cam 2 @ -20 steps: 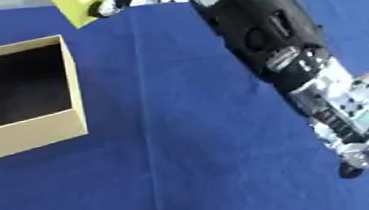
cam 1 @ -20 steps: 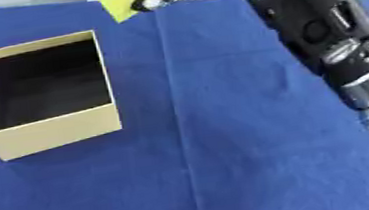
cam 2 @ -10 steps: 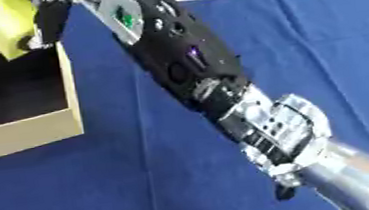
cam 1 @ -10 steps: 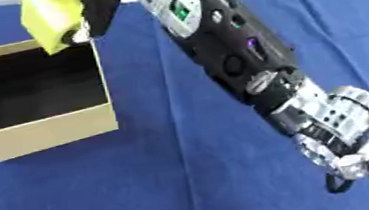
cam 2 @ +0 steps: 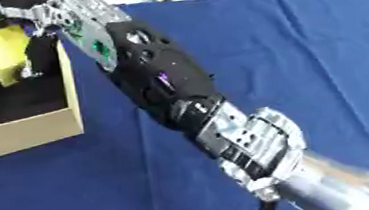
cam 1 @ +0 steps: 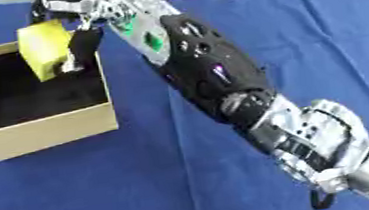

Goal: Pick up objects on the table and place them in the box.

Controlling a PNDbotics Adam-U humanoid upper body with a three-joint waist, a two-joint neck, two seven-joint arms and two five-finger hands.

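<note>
A blue cloth (cam 1: 321, 45) covers the whole table and fills the frame from edge to edge, with faint fold creases running through it.

Across it, the right arm (cam 1: 220, 80) runs on a long diagonal from the lower right corner up to the upper left. Its lower part is a silver tube and a silver jointed block; the middle is a bulky black shell, and the upper stretch is silver with small green patches.

The box (cam 1: 54, 130) sits at the left of the frame, an open tan cardboard carton with a dark inside. Its near wall faces the camera and its right wall lies just beside the arm. Nothing can be made out on its dark floor.

The right hand (cam 1: 83, 36) is at the upper left, above the box's far right part. Its black fingers (cam 1: 85, 43) are curled down over the right side of the block, and further black parts of the hand show at the block's top, so the block is pinched in the hand.

The block (cam 1: 44, 48) is a bright yellow-green slab with flat faces and soft, rounded edges, plain and unmarked. It is tilted, its top leaning toward the upper left, and it shows over the box's opening at the far rim. Its lower end hangs clear of the box floor.
</note>
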